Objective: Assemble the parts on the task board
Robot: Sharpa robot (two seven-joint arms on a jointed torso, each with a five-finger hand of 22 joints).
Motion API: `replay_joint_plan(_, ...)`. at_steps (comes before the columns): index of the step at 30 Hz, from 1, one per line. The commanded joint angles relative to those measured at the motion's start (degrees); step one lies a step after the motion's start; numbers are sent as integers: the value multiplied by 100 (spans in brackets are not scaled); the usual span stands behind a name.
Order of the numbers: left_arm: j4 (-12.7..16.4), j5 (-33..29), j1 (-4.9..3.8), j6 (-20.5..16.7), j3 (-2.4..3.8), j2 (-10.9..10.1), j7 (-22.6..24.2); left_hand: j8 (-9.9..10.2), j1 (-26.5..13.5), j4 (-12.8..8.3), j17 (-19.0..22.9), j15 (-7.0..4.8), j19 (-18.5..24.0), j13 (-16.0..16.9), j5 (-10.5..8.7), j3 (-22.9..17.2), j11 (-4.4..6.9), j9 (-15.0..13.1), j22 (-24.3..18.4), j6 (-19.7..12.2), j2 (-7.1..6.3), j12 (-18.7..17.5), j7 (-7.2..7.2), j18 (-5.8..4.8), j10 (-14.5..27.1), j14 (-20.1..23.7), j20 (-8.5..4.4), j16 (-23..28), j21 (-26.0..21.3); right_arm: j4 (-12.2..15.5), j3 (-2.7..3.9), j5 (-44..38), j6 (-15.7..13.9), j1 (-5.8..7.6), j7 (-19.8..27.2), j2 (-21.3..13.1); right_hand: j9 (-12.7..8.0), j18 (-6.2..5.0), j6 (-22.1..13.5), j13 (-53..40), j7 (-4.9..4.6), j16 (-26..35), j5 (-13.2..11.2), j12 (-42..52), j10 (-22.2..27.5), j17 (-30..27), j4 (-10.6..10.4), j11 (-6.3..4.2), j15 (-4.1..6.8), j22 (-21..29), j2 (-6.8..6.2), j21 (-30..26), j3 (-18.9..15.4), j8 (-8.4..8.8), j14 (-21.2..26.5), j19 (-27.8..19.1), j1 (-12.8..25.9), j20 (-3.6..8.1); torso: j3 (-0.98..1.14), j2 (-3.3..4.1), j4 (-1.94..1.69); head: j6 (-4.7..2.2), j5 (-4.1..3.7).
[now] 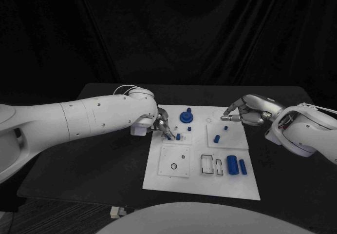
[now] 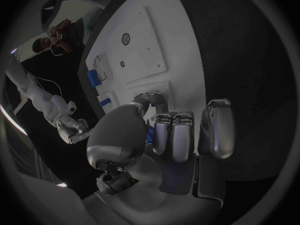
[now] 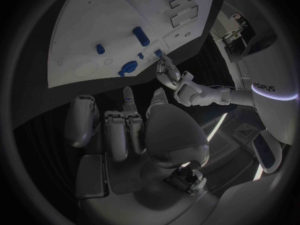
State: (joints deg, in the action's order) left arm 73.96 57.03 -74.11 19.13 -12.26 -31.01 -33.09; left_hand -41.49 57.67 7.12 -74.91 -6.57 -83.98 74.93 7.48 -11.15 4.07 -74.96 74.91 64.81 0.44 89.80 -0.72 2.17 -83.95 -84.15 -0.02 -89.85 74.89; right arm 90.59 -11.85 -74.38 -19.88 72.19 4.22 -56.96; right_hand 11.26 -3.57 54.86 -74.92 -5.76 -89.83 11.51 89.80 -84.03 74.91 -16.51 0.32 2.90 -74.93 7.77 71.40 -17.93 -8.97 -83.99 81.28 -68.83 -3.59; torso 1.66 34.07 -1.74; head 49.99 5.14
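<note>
The white task board (image 1: 203,173) lies in the middle of the table. My left hand (image 1: 160,125) reaches over the far part of its left edge and pinches a small blue peg (image 1: 171,137) at its fingertips, low over the board; the right wrist view shows the same left hand (image 3: 172,77) and blue peg (image 3: 158,52). My right hand (image 1: 246,111) hovers over the board's far right corner, fingers curled in, nothing seen in them. A round blue knob (image 1: 186,116) stands at the far middle. A blue cylinder (image 1: 217,139) and thin peg (image 1: 225,128) stand on the right plate.
A large blue cylinder (image 1: 232,164) and a blue bar (image 1: 243,166) lie at the board's near right, beside two rectangular slots (image 1: 208,164). A round hole (image 1: 173,167) sits in the near-left plate. Black table (image 1: 105,161) surrounds the board.
</note>
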Motion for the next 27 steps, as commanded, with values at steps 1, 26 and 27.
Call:
replay_joint_plan(1,17,-1,11,-12,5,4,33,-33,38,-9,-1509,-43,-136,1507,13,31,53,-434,1127,39,19,20,-13,70,-605,-585,-32,-15,23,1,3,-11,34,-15,-68,-6,-11,-54,39,-1508,-1,-17,33,20,-597,1509,-4,51,-33,-962,43,-36,-35,25,-601,-37,-48,-22,0,0,0,1,1)
replay_joint_plan(26,3,-1,10,-34,5,40,40,57,294,-302,-1509,-79,-130,1507,1890,-791,93,-361,1116,-302,-62,20,-51,78,-605,-585,-74,-15,-56,-7,3,-11,49,-16,-69,-5,-11,-54,39,-1508,-1,-17,33,20,-597,1509,-5,51,-33,-962,44,-39,-37,26,-601,-38,-48,-22,2,0,1,1,11)
replay_joint_plan(27,0,-1,10,-33,5,42,41,67,290,-308,-1509,-79,-128,1507,1876,-810,92,-359,1115,-305,-73,20,-48,79,-605,-585,-73,-15,-61,-7,3,-11,49,-16,-69,-5,-11,-54,39,-1508,-1,-17,33,20,-597,1509,-5,51,-33,-962,44,-39,-37,26,-601,-38,-48,-22,1,0,2,1,15)
